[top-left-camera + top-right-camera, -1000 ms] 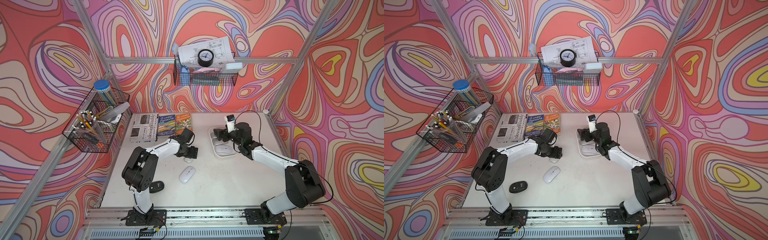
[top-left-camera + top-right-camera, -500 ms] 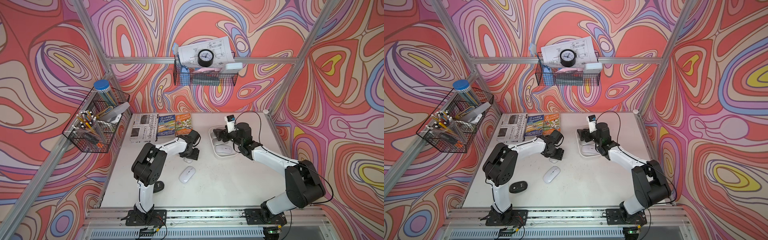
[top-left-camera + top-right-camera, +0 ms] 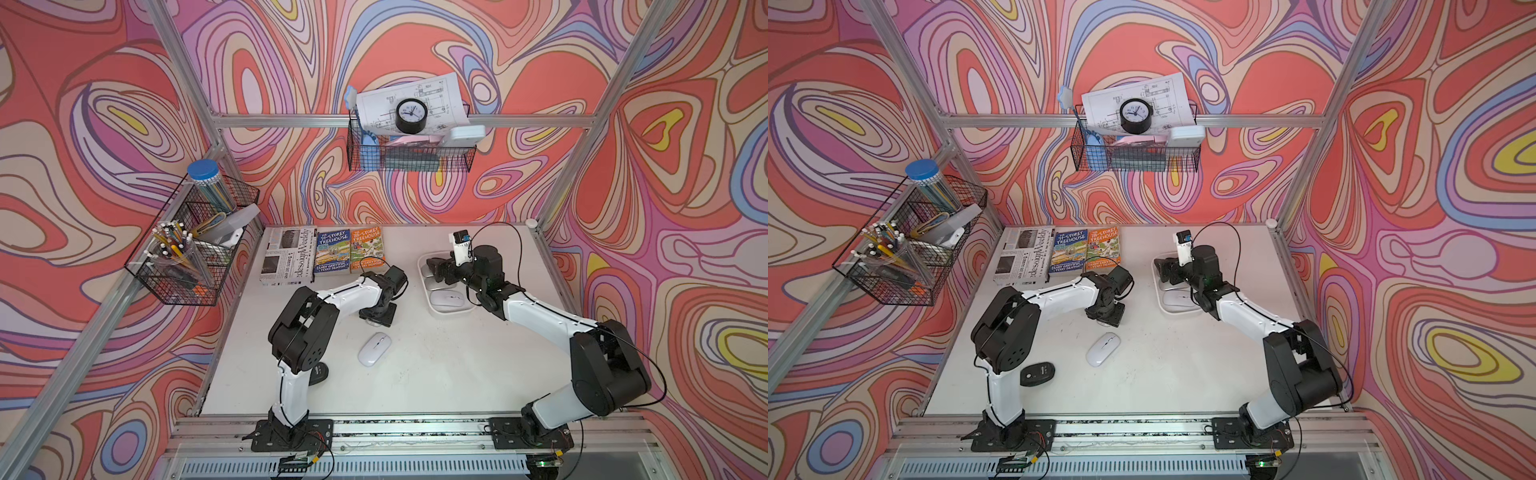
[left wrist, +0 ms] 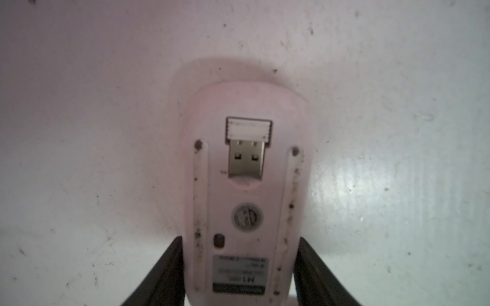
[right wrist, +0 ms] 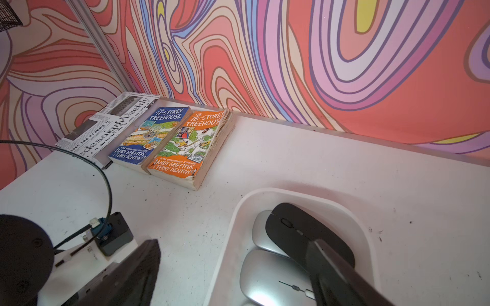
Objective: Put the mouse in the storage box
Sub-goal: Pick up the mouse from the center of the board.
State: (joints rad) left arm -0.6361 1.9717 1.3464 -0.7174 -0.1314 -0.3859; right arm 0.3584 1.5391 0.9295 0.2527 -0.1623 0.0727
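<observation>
A pale pink-white mouse (image 4: 246, 185) lies upside down on the table, its USB dongle showing. My left gripper (image 4: 240, 241) is closing on it, a finger on each side. In both top views the left gripper (image 3: 376, 316) (image 3: 1106, 313) hides that mouse. The storage box (image 3: 452, 313) (image 3: 1177, 312) (image 5: 291, 192), a shallow white tray, holds a black mouse (image 5: 297, 230), two silver ones (image 5: 270, 273) and a white one (image 3: 446, 299). My right gripper (image 3: 434, 268) (image 5: 233, 246) hangs open over the box's far end, holding nothing.
A white mouse (image 3: 374, 349) (image 3: 1103, 349) lies loose mid-table. A black mouse (image 3: 1037, 373) sits by the left arm's base. Two books (image 3: 349, 249) and a magazine (image 3: 286, 257) lie at the back left. Wire baskets (image 3: 191, 241) (image 3: 409, 153) hang on the walls.
The left gripper's jaws are closing onto the upside-down mouse, and the left arm's elbow has swung to the right. The right arm has not moved.
</observation>
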